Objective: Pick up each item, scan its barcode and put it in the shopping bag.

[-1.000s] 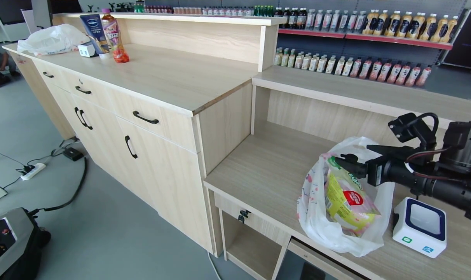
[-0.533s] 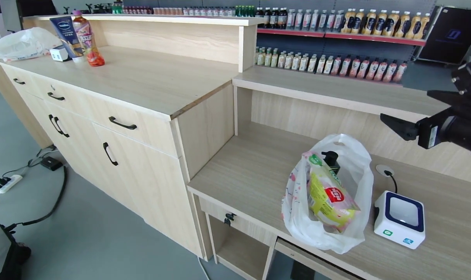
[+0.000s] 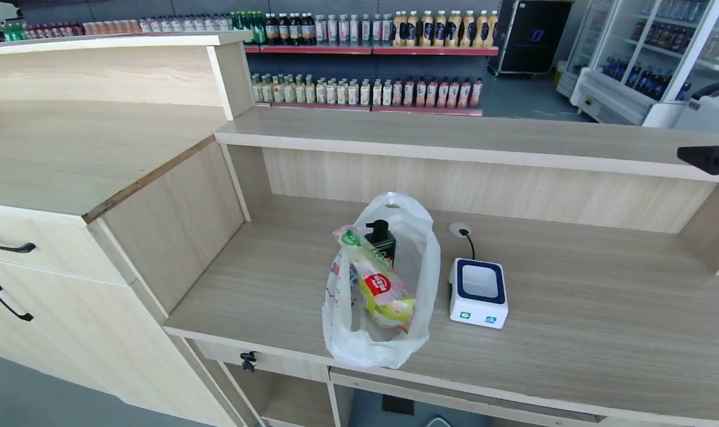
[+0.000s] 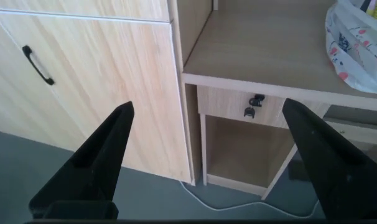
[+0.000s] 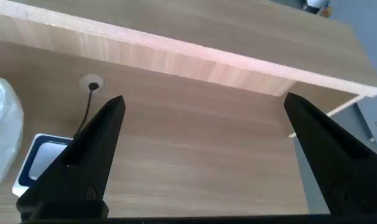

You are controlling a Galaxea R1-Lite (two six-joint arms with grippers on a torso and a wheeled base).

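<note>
Shopping bag (image 3: pixel 429 261), white and thin, stands open on the lower counter (image 3: pixel 573 308), near its front edge. A yellow-green snack packet (image 3: pixel 383 290) leans inside it, with a black pump bottle (image 3: pixel 380 236) behind. Just beside the bag, on the robot's right, sits the white scanner (image 3: pixel 478 286), its dark-rimmed window facing up.

The right gripper (image 5: pixel 204 99) hangs above bare counter to the right of the scanner, well apart from the bag. Its jaws are spread wide with nothing between them. In the head view one dark finger (image 3: pixel 706 159) pokes in at the right edge, level with the upper ledge (image 3: pixel 454 133).

The left gripper (image 4: pixel 207 106) is held low, out in front of the counter and left of the bag. It points toward the cupboard door (image 4: pixel 101 81) and the small drawer (image 4: pixel 226 106) under the counter's edge. Its jaws too are wide apart and hold nothing.
</note>
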